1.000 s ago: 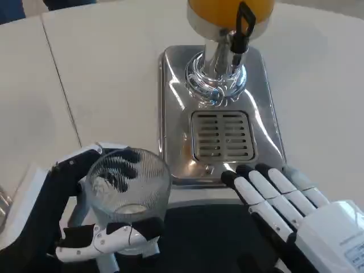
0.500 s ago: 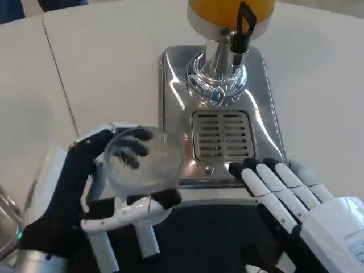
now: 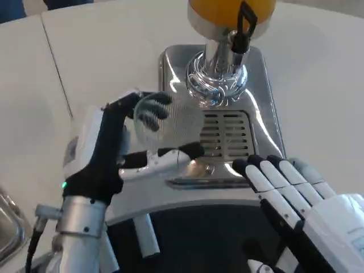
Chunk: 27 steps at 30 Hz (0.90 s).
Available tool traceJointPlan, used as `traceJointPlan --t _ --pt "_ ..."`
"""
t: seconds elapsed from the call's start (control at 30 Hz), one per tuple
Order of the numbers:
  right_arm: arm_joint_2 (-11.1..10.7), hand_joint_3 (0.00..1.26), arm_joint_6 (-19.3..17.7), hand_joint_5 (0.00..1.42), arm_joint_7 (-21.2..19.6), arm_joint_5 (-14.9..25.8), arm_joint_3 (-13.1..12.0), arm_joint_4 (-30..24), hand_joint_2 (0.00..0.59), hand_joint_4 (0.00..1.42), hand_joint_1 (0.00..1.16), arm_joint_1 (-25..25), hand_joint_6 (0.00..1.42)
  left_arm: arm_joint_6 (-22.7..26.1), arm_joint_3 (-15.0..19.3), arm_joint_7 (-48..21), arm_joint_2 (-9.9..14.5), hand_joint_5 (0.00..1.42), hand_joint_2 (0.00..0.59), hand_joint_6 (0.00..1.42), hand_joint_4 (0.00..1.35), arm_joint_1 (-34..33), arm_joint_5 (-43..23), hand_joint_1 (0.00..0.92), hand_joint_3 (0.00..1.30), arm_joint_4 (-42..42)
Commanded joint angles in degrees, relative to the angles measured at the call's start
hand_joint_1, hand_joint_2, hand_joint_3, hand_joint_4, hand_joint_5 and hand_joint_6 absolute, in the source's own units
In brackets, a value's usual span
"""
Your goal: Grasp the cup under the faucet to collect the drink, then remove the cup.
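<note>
While left hand point(image 3: 122, 151) grips cup point(image 3: 168, 128) (tilted), right hand point(image 3: 290, 193) flat.

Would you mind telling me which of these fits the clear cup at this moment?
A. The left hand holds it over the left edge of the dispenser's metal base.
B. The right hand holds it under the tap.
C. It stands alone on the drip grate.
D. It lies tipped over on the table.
A: the left hand grips the cup over the metal base, left of the grate.
</note>
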Motion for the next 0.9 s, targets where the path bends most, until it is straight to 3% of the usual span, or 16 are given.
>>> traceJointPlan --t 0.03,0.53,0.9 --pt "-1.07 0.02 1.11 0.00 1.56 1.20 -0.63 -0.33 0.586 0.00 0.16 -1.39 0.00 0.03 -2.04 3.26 -1.58 1.37 0.000 1.42 1.13 -5.11 0.46 0.725 1.17 4.95" --pt "-2.12 0.02 3.13 0.00 3.89 3.32 -2.27 -2.61 0.586 0.00 0.17 -1.09 0.00 -1.67 -8.22 9.47 -4.58 1.37 0.000 1.42 1.13 -16.08 1.59 0.725 1.17 20.50" --pt "-0.75 0.02 5.18 0.00 5.81 2.36 0.51 -4.49 0.583 0.00 0.17 -2.01 0.00 -1.79 -10.47 14.87 -7.65 1.37 0.000 1.42 1.13 -23.38 1.92 0.725 1.17 31.95"
